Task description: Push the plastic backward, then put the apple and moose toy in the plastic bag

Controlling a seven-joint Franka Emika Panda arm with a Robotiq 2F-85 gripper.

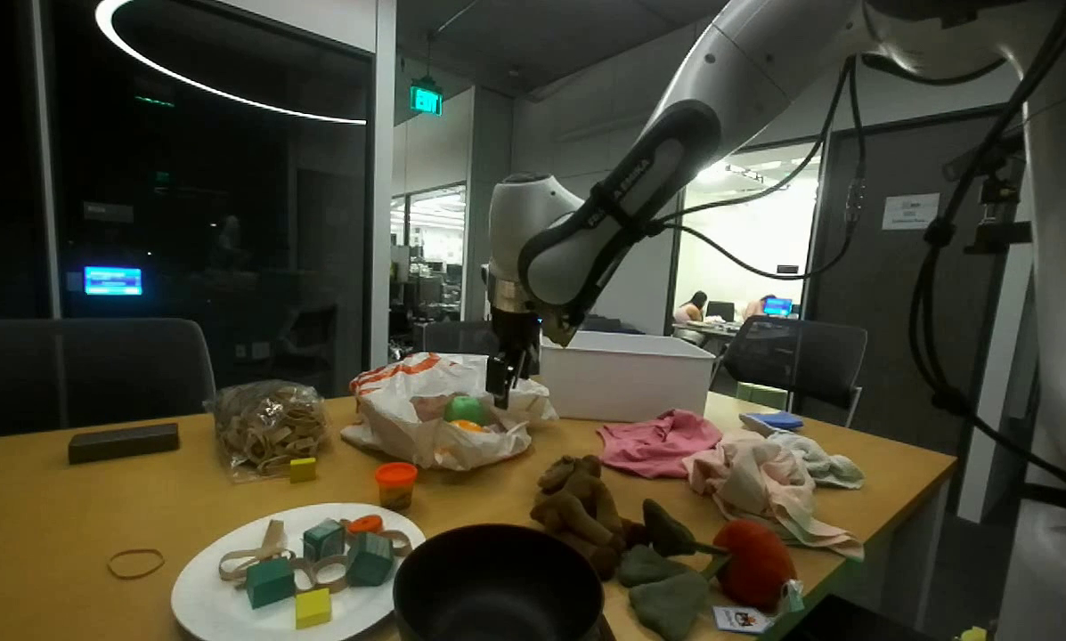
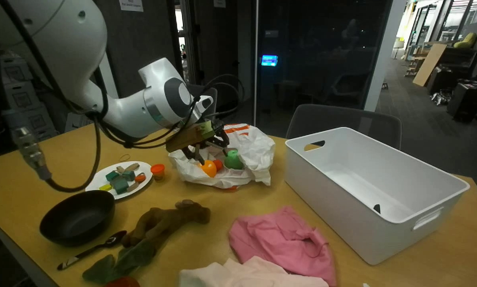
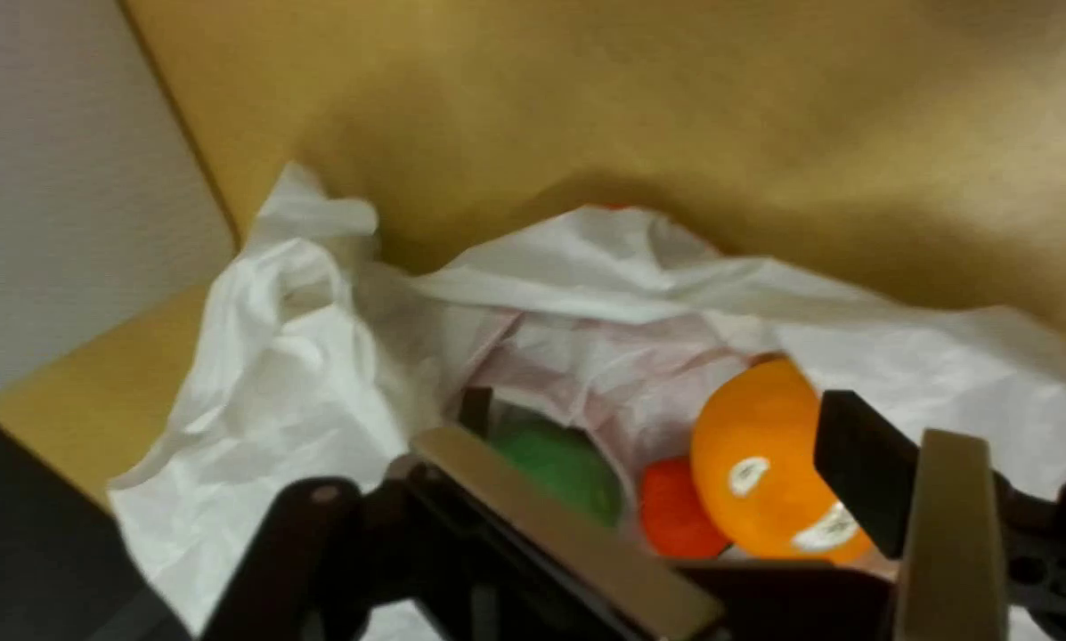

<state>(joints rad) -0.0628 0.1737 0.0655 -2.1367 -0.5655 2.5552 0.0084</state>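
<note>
Fingers (image 3: 956, 534) on my gripper (image 2: 212, 156) stand wide apart above the opening of the plastic bag (image 2: 259, 149), which sits on the table (image 2: 206, 249). Between them, in my wrist view, I see an orange (image 3: 775, 467) and a small red thing (image 3: 678, 512) down in the bag, with a green fruit (image 3: 568, 467) partly hidden behind one finger. I cannot tell which of these, if any, is the apple, nor whether a fingertip touches the orange. The brown moose toy (image 2: 169, 221) lies outside the bag, on the table between the black pan (image 2: 77, 217) and the pink cloth (image 2: 280, 243). Near the bag I see the white box (image 2: 330, 199) in both exterior views, and an orange-lidded tub (image 1: 396, 488) just beside the plate (image 1: 199, 574) of blocks (image 1: 370, 559).
</note>
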